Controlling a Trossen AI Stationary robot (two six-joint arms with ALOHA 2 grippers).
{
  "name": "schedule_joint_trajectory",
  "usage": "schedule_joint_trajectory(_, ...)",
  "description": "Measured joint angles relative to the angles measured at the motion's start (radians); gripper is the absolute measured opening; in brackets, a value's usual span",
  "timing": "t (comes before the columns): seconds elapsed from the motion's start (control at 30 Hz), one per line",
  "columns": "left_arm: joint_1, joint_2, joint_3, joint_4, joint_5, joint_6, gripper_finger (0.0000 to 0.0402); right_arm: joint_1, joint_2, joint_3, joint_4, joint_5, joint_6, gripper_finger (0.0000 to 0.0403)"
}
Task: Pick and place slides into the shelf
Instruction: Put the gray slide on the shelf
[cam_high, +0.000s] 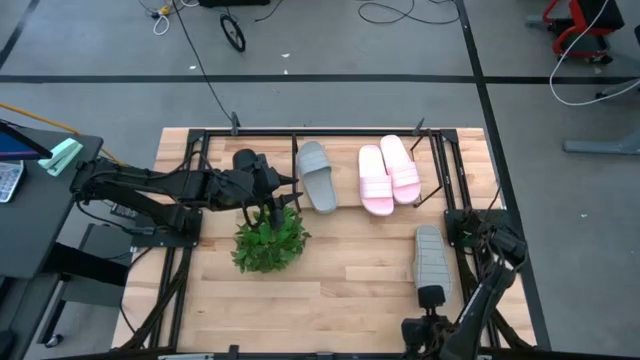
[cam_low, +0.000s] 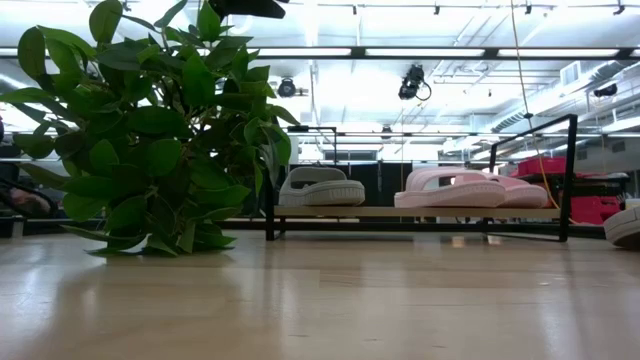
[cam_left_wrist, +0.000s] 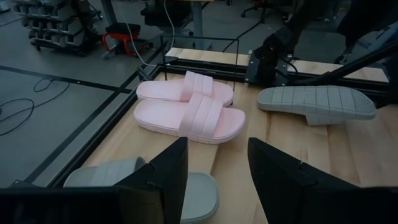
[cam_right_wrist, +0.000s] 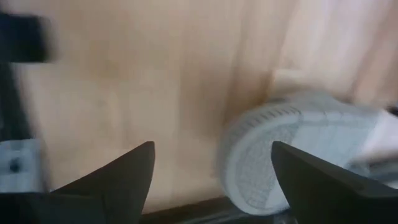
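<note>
The shelf (cam_high: 437, 165) stands at the table's far side. On its board (cam_low: 400, 212) rest one grey slide (cam_high: 317, 175) and, to its right, two pink slides (cam_high: 375, 182) (cam_high: 400, 168) side by side. The other grey slide (cam_high: 430, 258) lies sole up on the table near the right edge, its ribbed sole (cam_left_wrist: 317, 102) showing. My left gripper (cam_left_wrist: 214, 177) is open and hovers by the left side of the shelved grey slide (cam_left_wrist: 106, 177). My right gripper (cam_right_wrist: 211, 180) is open just off the near end of the overturned grey slide (cam_right_wrist: 280, 155).
A green leafy plant (cam_high: 270, 240) stands on the table directly under and near my left arm, and fills the left of the low view (cam_low: 150, 130). Bare tabletop (cam_high: 350, 270) lies between the plant and the overturned slide. The right arm's base (cam_high: 480, 232) is beside that slide.
</note>
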Motion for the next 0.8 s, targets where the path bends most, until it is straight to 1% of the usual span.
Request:
schedule_joint_trajectory(0.1,0.0,0.0,0.0,0.0,0.0,0.0,0.0172,0.006,0.029,-0.002,-0.026,0.005,0.051,0.0322)
schedule_joint_trajectory(0.33,0.0,0.0,0.0,0.0,0.0,0.002,0.0172,0.018,0.07,-0.002,-0.02,0.043,0.064,0.0313)
schedule_joint_trajectory(0.53,0.0,0.0,0.0,0.0,0.0,0.002,0.0172,0.017,0.105,0.0,-0.028,0.066,0.114,0.0311)
schedule_joint_trajectory(0.8,0.0,0.0,0.0,0.0,0.0,-0.001,0.0172,0.016,0.097,0.0,-0.033,0.069,0.182,0.0302)
